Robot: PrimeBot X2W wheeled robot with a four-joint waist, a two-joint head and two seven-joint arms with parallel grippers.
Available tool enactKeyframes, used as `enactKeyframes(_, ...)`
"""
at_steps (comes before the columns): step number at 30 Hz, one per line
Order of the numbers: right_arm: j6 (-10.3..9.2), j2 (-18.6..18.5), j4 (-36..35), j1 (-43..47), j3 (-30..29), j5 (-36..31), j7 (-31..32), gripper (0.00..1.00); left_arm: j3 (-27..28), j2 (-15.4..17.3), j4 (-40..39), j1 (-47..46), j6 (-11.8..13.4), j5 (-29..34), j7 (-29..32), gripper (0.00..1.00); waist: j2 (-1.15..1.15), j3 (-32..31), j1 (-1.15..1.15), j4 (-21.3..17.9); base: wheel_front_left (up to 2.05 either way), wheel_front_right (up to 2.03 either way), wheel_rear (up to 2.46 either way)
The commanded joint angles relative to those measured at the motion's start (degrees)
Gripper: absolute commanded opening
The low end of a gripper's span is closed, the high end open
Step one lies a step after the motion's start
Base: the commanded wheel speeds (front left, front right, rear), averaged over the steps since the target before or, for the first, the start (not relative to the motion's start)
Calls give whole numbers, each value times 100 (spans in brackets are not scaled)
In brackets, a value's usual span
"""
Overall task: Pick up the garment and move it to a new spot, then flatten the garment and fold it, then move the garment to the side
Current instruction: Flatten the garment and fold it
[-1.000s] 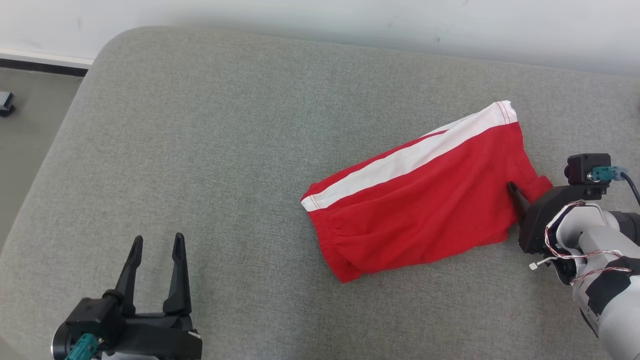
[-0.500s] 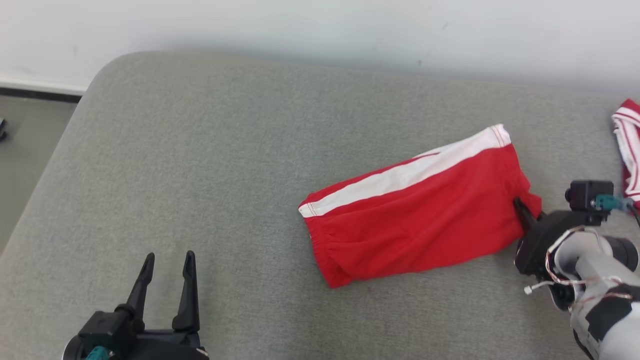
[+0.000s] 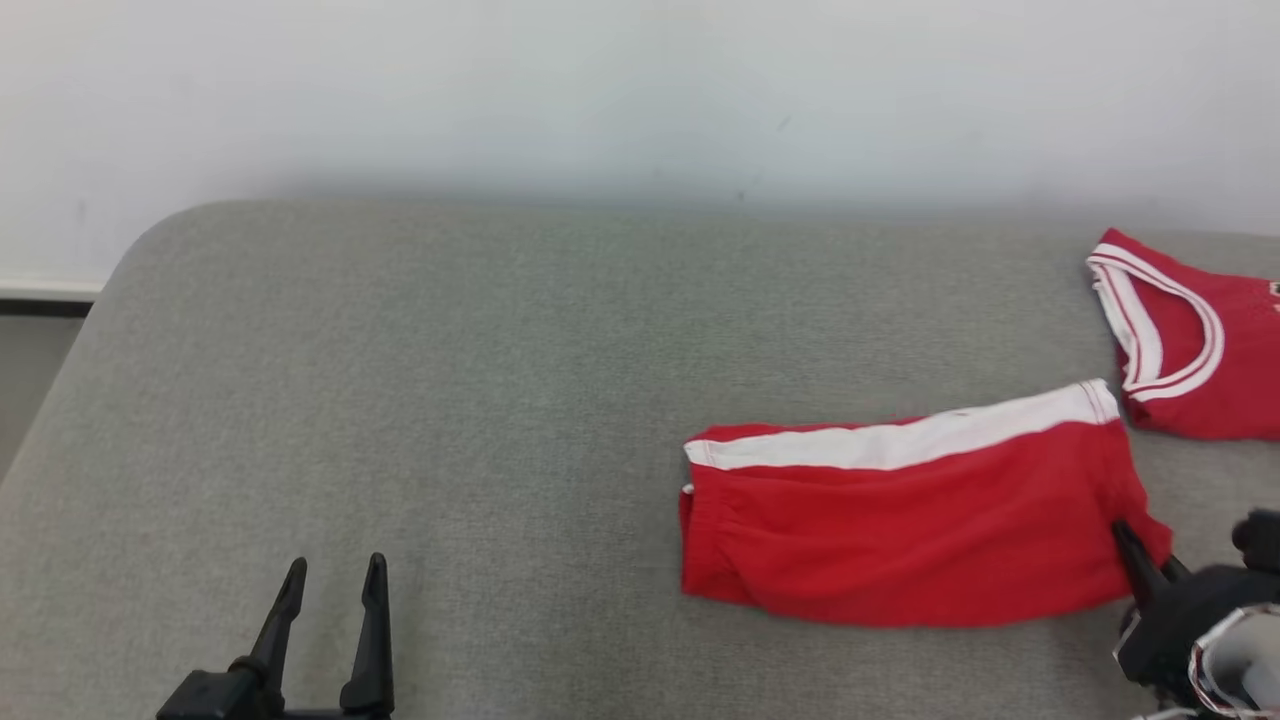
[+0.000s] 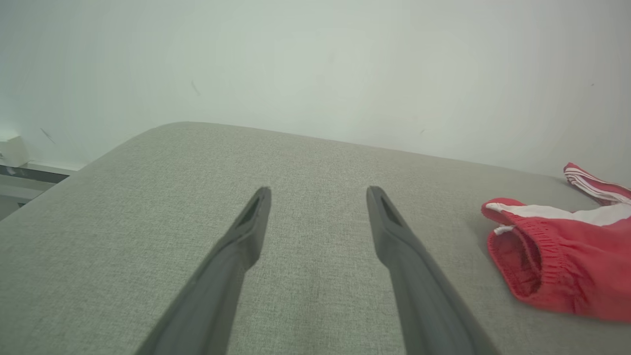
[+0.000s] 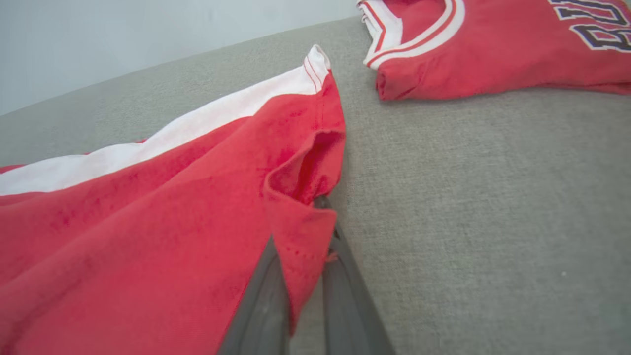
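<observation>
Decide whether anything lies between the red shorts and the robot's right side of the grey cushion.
A red jersey lies off the far right corner of the red shorts, a strip of grey cushion between them. Nearer the robot, the cushion right of the shorts looks bare. The right gripper is shut on their hem.

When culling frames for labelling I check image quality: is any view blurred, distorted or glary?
Head view: soft, even light, no glare, red shorts crisp. Left wrist view: left tool slightly soft up close, cushion weave sharp beyond it. Right wrist view: right tool blurred at the bottom edge, jersey lettering legible; distortion hard to judge anywhere.
</observation>
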Motion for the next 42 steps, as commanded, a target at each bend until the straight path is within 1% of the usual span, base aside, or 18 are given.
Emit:
enactKeyframes(1,-16,-60,-35,129,-41,24,-34,0,17,21,-30,78,7,54,-16,100,0,-136,1,-153,0,0,0)
enactKeyframes(4,-16,-177,-132,403,-207,51,-67,0,54,1,-88,150,7,104,-16,100,0,-159,1,-237,0,0,0)
enactKeyframes(9,-16,-123,-227,449,-327,-118,-77,0,64,34,-61,114,6,71,-17,100,0,-152,1,-279,0,0,0)
enactKeyframes(14,-16,-30,-509,309,-397,-488,-185,0,53,30,-52,128,6,68,-17,100,0,-187,1,-272,0,0,0)
enactKeyframes(18,-16,94,-897,284,-405,-928,-238,0,105,19,-57,137,6,65,-16,100,0,-215,1,-236,0,0,0)
enactKeyframes(23,-16,417,-1465,425,-424,-1396,-93,0,64,-2,-52,99,6,67,-16,100,0,-227,1,-166,0,0,0)
enactKeyframes(24,-16,417,-1465,425,-424,-1396,-93,0,64,-2,-52,99,6,67,-16,100,0,-227,1,-166,0,0,0)
enactKeyframes(34,-16,1137,-2496,866,-600,-2213,521,0,20,-41,-33,-34,6,37,-16,100,0,-151,1,63,0,0,0)
enactKeyframes(39,-16,1484,-2863,1123,-729,-2539,804,0,-35,-85,-24,-76,6,43,-16,100,0,-95,1,182,0,0,0)
enactKeyframes(42,-16,1695,-2970,1277,-814,-2727,945,0,-64,-107,5,-109,6,10,-17,100,0,-64,1,234,0,0,0)
